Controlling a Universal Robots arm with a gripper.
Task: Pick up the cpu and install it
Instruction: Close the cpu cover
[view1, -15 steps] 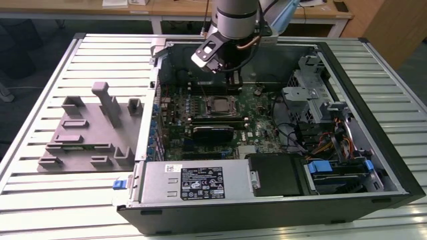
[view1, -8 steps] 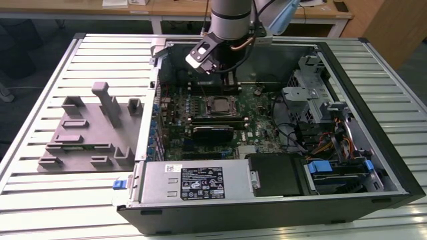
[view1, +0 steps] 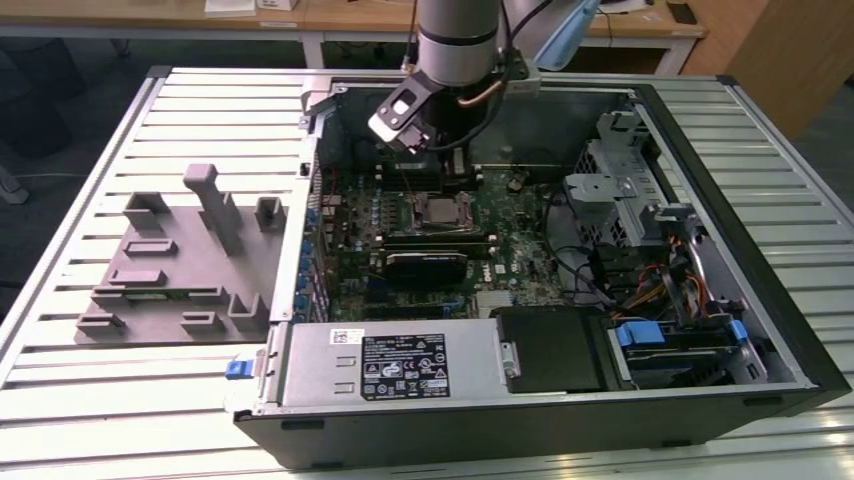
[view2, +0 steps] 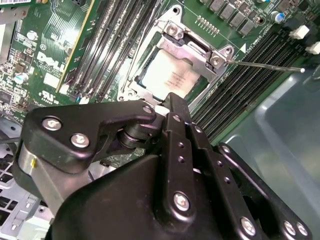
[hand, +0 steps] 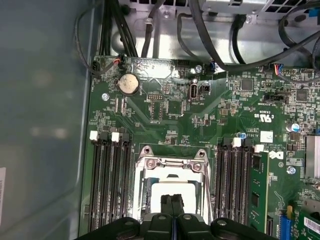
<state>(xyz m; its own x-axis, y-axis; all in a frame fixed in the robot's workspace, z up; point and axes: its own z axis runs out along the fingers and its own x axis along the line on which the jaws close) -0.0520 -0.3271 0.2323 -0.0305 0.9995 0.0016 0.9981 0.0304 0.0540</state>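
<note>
The cpu (view1: 441, 210) lies flat in the motherboard socket, its silvery top plate showing inside the metal socket frame (hand: 172, 162). In both wrist views the cpu (view2: 170, 77) (hand: 160, 192) sits just past the fingertips. My gripper (view1: 447, 170) hangs over the socket inside the open computer case, a little above the board. Its two black fingers (hand: 166, 204) are pressed together with nothing between them, so the gripper (hand: 172, 200) (view2: 172, 100) is shut and holds nothing. A thin socket lever (view2: 265, 65) sticks out beside the frame.
A grey plastic fixture tray (view1: 187, 260) stands on the slatted table at the exterior view's left. Memory slots (hand: 110, 185) flank the socket. Cables (view1: 627, 270), drive cages and a power supply (view1: 387, 365) crowd the case. The case wall (hand: 40, 125) is close beside the arm.
</note>
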